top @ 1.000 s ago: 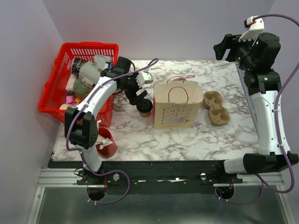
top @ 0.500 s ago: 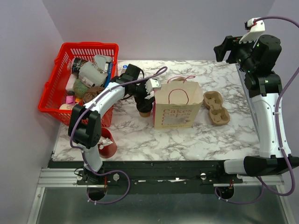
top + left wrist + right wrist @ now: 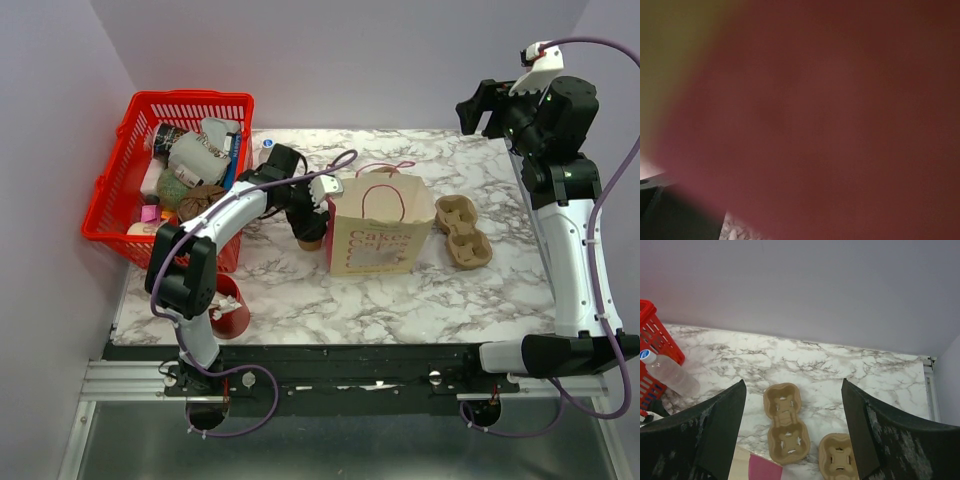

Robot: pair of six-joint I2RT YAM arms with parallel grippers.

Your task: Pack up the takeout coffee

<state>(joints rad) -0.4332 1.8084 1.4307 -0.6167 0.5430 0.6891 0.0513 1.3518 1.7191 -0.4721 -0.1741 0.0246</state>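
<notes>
The takeout coffee (image 3: 312,238), a small tan cup, stands on the marble table just left of the tan paper bag (image 3: 380,240). Its black lid is hidden under my left gripper (image 3: 309,217), which sits right on top of the cup. The fingers are too dark and small there to show their state. The left wrist view is filled by a blurred red-brown surface, and a dark finger shows at its lower left. My right gripper (image 3: 488,104) is open and empty, high above the table's far right corner. In the right wrist view (image 3: 793,390) it looks down past wide-apart fingers.
A brown pulp cup carrier (image 3: 462,232) lies right of the bag, and the right wrist view shows two carrier pieces (image 3: 785,422) (image 3: 840,457). A red basket (image 3: 190,98) of items stands far left, with a clear bottle (image 3: 670,375) beside it. A red cup of white sticks (image 3: 225,310) stands near left.
My left gripper has moved slightly right and down over the coffee cup next to the bag. The right arm has barely moved.
</notes>
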